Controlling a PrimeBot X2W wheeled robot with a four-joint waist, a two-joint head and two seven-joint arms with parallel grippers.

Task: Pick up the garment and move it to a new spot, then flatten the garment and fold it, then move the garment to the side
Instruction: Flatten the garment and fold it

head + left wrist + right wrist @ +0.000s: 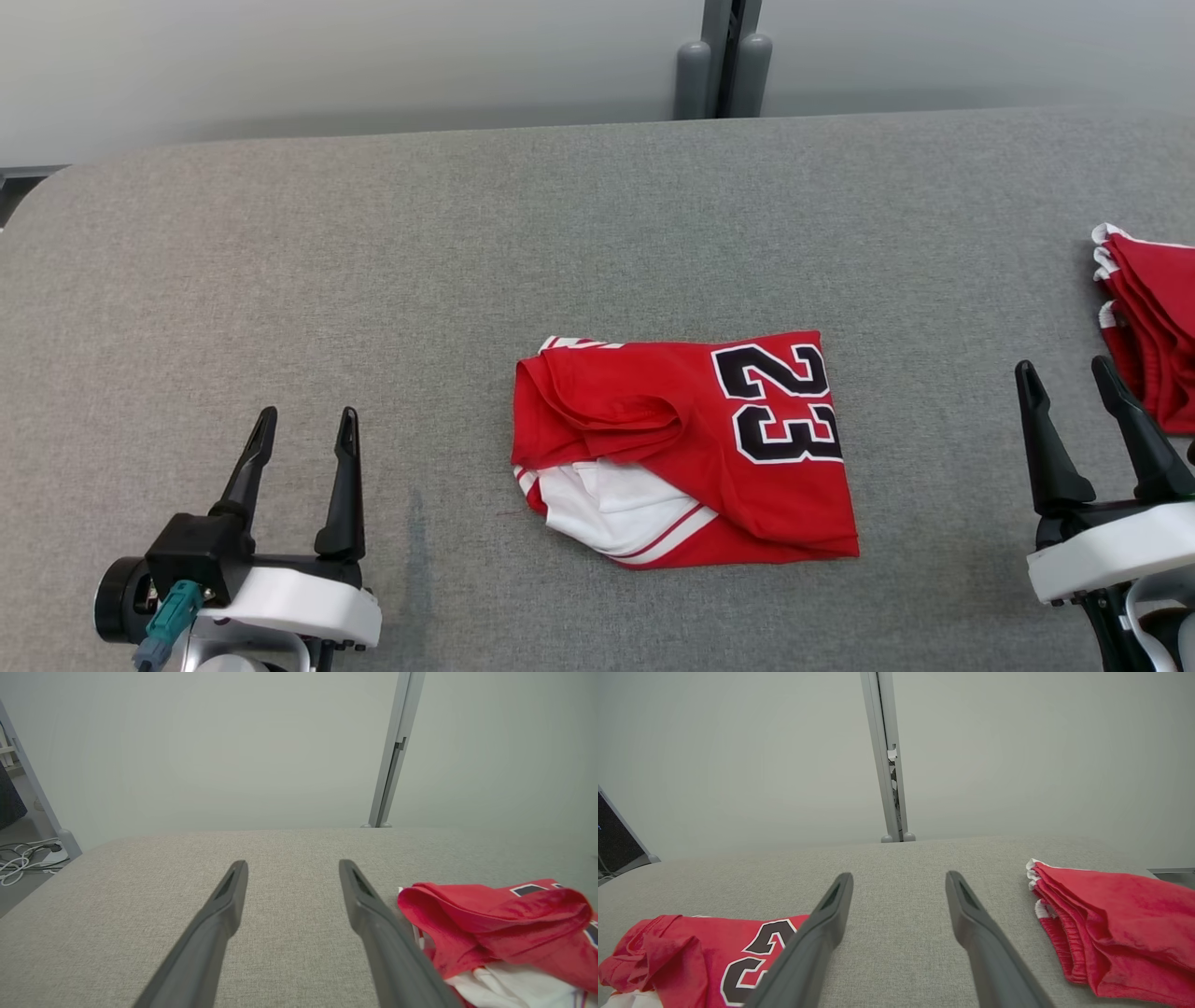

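The left hand (306, 415) and the right hand (1064, 366) stand wide open and hold nothing, and the loosely folded garment (681, 448) lies between them, in the middle of the surface (373, 233). If a hand takes only the top layer, the loose fold can fall open. The right hand may also disturb the red pile (1153, 317) just beside it.

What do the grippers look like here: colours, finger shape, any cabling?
Both the left gripper and right gripper have two long, black, tapering fingers on a black base, mounted on a rounded white housing. Each finger has a narrow recess near its tip. The left one also carries a black cylindrical part and a teal connector at its side.
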